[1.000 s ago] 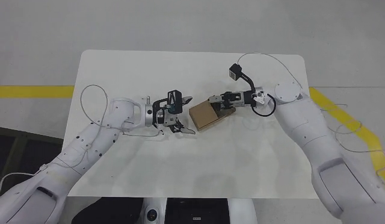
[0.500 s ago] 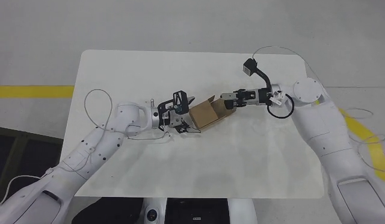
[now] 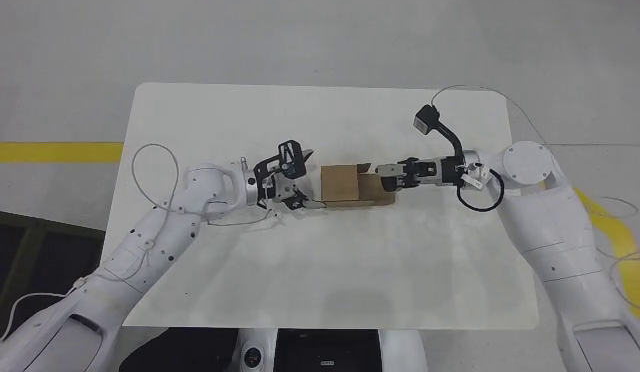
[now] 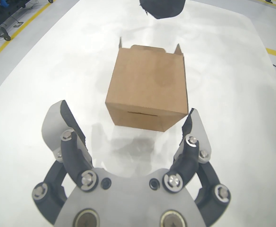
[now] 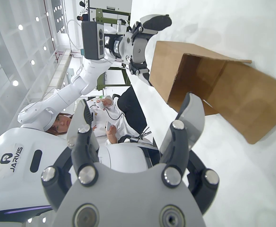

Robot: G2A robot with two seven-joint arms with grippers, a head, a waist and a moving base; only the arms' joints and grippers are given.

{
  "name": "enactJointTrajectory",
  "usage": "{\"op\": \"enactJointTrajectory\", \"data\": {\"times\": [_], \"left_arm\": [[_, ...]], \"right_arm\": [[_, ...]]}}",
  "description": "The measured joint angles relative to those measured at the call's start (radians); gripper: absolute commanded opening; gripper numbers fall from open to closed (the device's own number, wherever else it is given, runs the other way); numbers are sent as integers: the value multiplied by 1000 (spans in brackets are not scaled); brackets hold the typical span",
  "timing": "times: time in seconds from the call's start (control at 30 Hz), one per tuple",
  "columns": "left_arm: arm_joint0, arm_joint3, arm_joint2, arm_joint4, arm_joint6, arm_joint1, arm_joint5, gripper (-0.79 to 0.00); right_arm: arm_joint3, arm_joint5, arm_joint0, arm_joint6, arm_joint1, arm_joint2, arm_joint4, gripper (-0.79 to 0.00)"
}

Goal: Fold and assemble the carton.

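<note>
The brown carton lies on its side in the middle of the white table. Its closed end, with a slot, faces my left gripper, which stands open just short of it. In the left wrist view the carton sits between and slightly beyond the left gripper. The carton's open end with loose flaps faces my right gripper, which is open; one of its fingers stands at the opening's edge. In the top view the right gripper is at the carton's right end.
The table's right edge lies under the right arm. The right arm's black camera block stands above its wrist. Bare tabletop surrounds the carton on all sides.
The carton turned from a slanted pose to lie square between the grippers and shifted right. The right arm drew back to the right; the left gripper stayed close to the closed end.
</note>
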Motion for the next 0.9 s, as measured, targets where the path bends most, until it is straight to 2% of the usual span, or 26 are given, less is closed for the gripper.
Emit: {"op": "enactJointTrajectory", "data": {"times": [0.07,0.1,0.17,0.2,0.27,0.3,0.63,0.9], "left_arm": [[-3,10,-11,9,9,2,-27,0],[-5,12,-14,11,15,2,-44,0],[-13,14,-17,21,37,4,-103,0],[-19,16,-16,28,51,4,-137,0],[-37,21,-14,61,85,4,-211,0],[-44,28,-12,78,99,3,-231,0],[-122,126,24,170,207,-30,-236,0],[-161,192,83,182,260,-75,-221,0]], "right_arm": [[-13,5,-13,4,4,7,0,-188],[-19,7,-18,6,6,10,0,-222],[-35,13,-32,9,9,15,-1,-419],[-44,16,-39,11,11,16,-3,-483],[-66,25,-55,16,14,18,-7,-742],[-76,30,-62,19,16,19,-10,-785],[-185,99,-145,-5,36,28,-96,-785],[-219,182,-181,-3,48,-24,-278,-785]]}}
